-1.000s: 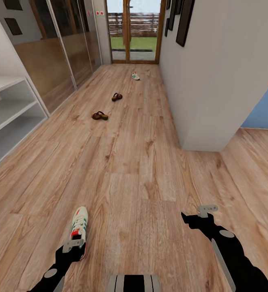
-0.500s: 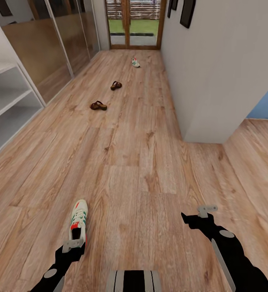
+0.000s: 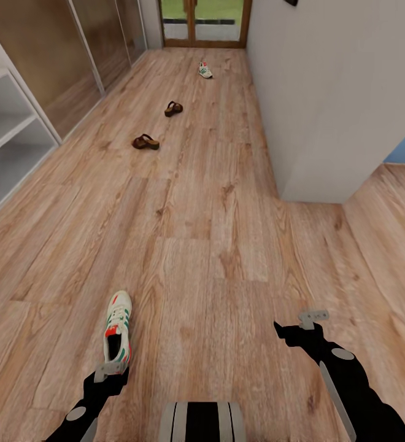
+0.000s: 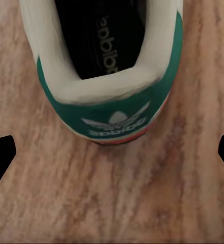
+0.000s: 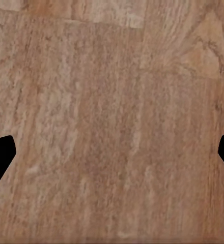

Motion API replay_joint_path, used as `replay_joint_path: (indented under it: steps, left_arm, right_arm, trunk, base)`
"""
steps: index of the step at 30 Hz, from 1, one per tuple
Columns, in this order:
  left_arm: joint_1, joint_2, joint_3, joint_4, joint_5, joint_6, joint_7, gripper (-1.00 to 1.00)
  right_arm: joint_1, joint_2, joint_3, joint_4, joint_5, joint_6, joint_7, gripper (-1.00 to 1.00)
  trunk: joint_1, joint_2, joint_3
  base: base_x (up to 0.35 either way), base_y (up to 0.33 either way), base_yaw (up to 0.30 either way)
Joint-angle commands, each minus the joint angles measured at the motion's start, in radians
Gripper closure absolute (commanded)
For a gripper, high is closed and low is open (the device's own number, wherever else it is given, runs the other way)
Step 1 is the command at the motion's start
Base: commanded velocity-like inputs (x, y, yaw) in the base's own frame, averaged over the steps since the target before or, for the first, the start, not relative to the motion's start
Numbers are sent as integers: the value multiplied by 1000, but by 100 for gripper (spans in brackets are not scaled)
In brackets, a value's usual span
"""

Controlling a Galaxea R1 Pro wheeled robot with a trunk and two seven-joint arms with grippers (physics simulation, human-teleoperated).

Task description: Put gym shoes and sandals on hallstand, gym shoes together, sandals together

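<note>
One gym shoe [image 3: 118,325] lies heel-first before the left gripper [image 4: 112,152], fingers spread, empty. Right gripper [image 5: 112,152] likewise released. Closing short could shove it along the corridor floor [image 3: 227,233].

Both end effectors, left [image 3: 110,370] and right [image 3: 311,317], hang low, fingers spread.

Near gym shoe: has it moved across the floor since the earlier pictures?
No. The near gym shoe keeps its place against the corridor floor's plank seam; the camera moved.
</note>
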Motion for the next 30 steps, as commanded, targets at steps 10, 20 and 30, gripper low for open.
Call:
replay_joint_path:
  steps: [10, 20, 30]
  left_arm:
    - [0, -2, 1, 0, -2, -13, -2, -100]
    - [1, -4, 2, -2, -3, -14, 2, -100]
    - [1, -3, 3, -4, -2, -14, 2, -100]
  right_arm:
    - [0, 0, -1, -1, 1, 5, 6, -100]
    - [0, 0, -3, -1, 4, 5, 7, -100]
    - [0, 0, -3, -1, 4, 5, 7, -100]
  trunk:
    - [0, 0, -12]
    - [0, 0, -12]
    - [0, 0, -12]
  base:
    - [0, 0, 0]
    - [44, 0, 0]
    - [43, 0, 0]
